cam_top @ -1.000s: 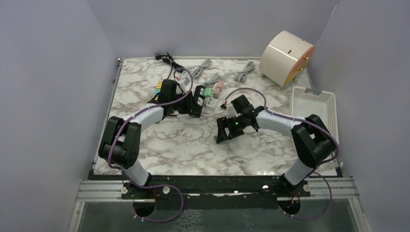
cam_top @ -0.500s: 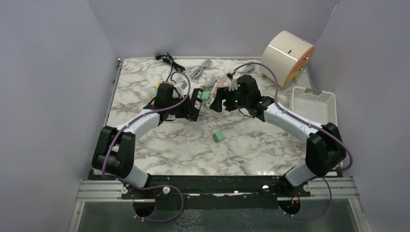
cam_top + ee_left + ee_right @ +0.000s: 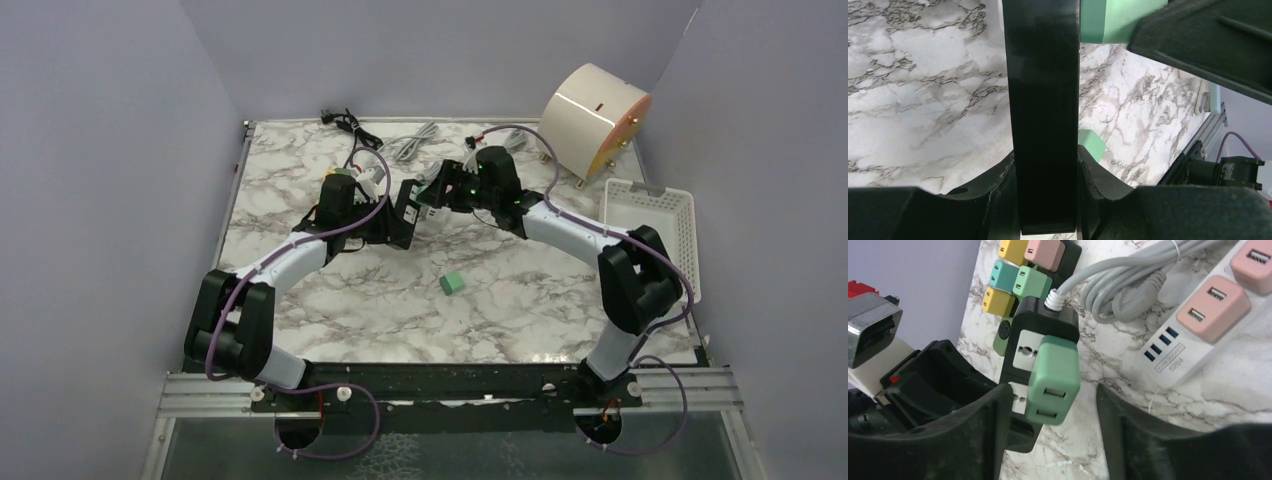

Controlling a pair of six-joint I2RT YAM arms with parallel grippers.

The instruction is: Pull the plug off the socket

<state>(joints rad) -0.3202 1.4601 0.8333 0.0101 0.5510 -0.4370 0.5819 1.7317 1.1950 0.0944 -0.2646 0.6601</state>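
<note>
Now back from the tabletop's (image 3: 330, 290) middle, the released right pincer (image 3: 1052, 407) straddles the next green plug (image 3: 1054, 370), ready to pull; left pincer (image 3: 404, 218) clenches the socket block (image 3: 1043, 100).

This is a robotics lab cell I'm driving, not a lived-in room. My left arm (image 3: 290, 255) and right arm (image 3: 570, 235) are bolted to an aluminium rail (image 3: 200, 392) at the edge of a marble-patterned tabletop (image 3: 330, 300), boxed in by plain lavender panels (image 3: 100, 200). Staged props lie about: a black power strip (image 3: 1030, 310) crowded with coloured plugs (image 3: 1032, 281), a white power strip (image 3: 1193, 337), a white basket (image 3: 650, 190) and bundled grey cords (image 3: 415, 143).
</note>
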